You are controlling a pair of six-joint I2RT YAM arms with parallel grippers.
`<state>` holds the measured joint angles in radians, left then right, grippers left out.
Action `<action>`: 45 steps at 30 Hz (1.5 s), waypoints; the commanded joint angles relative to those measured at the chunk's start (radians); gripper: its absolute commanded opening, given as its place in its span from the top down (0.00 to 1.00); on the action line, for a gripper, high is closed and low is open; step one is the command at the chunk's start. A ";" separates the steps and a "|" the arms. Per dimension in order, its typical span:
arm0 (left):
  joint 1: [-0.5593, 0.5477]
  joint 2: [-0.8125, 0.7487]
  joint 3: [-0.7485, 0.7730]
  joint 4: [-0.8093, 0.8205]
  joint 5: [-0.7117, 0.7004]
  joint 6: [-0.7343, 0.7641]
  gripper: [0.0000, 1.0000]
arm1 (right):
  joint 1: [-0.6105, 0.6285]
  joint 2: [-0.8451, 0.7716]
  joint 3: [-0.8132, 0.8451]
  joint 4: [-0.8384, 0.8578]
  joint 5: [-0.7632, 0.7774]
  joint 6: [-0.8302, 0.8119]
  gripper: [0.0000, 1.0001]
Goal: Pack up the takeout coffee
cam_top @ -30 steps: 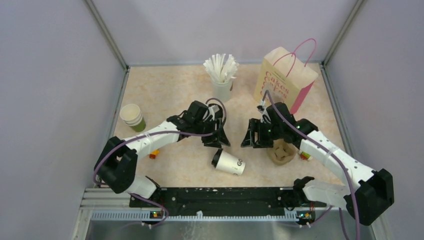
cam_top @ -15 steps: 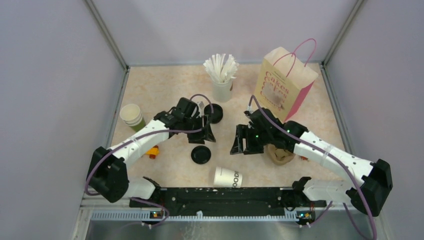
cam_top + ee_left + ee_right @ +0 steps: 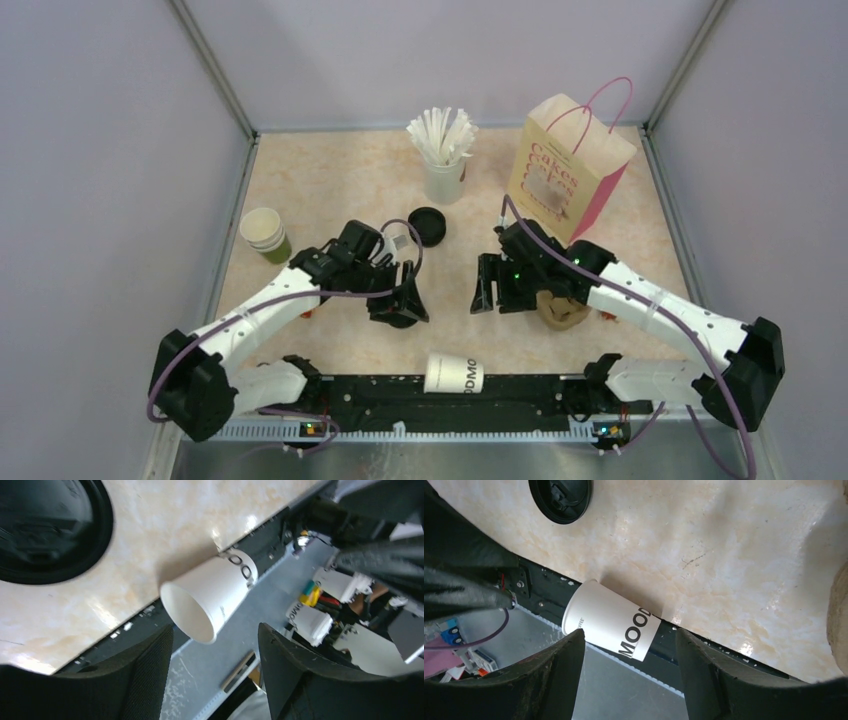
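My left gripper (image 3: 215,630) hangs low over the bench (image 3: 330,180) with its fingers spread and nothing between them. My right gripper (image 3: 629,635) faces it across the middle, also parted and empty.

Just under my left fingers lies a loose black lid (image 3: 560,497), flat on the bench. Past it, toward my bases, a lidless white cup (image 3: 455,373) lies on its side across the bench's near edge, partly on the black rail. Its mouth faces my left wrist camera, and the inside looks white and dry.

A second loose black lid lies behind both grippers, touched by neither, just in front of the straw cup (image 3: 443,175).

The worst risk I see is the tipped cup. It rests on a round side right at the edge, so a brush from a finger or a trailing cable could roll it off the bench. Reaching back for the second lid, my left arm could clip it or the straws. Pinching near the rim might squash the cup.

The straw cup holds a spray of white straws. The paper bag (image 3: 565,170) stands upright at the back right, and I cannot see into it. It looks narrow, so a cup lowered off-centre could tip it. A stack of lidless paper cups (image 3: 264,232) sits at the far left.
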<state>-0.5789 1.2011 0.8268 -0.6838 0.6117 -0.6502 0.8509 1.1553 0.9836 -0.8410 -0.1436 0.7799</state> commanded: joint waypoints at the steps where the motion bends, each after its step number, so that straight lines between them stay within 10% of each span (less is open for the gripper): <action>1: -0.036 -0.121 -0.059 0.021 0.114 -0.110 0.30 | 0.010 -0.051 0.051 -0.013 0.044 -0.009 0.34; 11: -0.164 -0.126 -0.264 0.422 0.103 -0.377 0.32 | 0.009 -0.078 0.047 0.014 0.056 -0.021 0.34; 24: -0.213 0.104 -0.157 0.467 -0.021 -0.237 0.37 | 0.008 -0.158 0.027 -0.018 0.076 -0.021 0.34; 30: -0.214 0.155 -0.132 0.516 0.000 -0.213 0.66 | 0.008 -0.176 0.027 -0.034 0.089 -0.028 0.34; 36: -0.216 0.142 0.039 0.361 -0.076 -0.140 0.98 | 0.008 -0.190 0.040 -0.044 0.113 -0.034 0.34; 45: -0.306 0.326 0.498 -0.088 -0.455 0.055 1.00 | 0.007 -0.280 0.118 -0.070 0.278 -0.022 0.34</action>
<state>-0.8303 1.4284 1.1854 -0.5419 0.3553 -0.7044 0.8509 0.9497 1.0298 -0.9077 0.0315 0.7593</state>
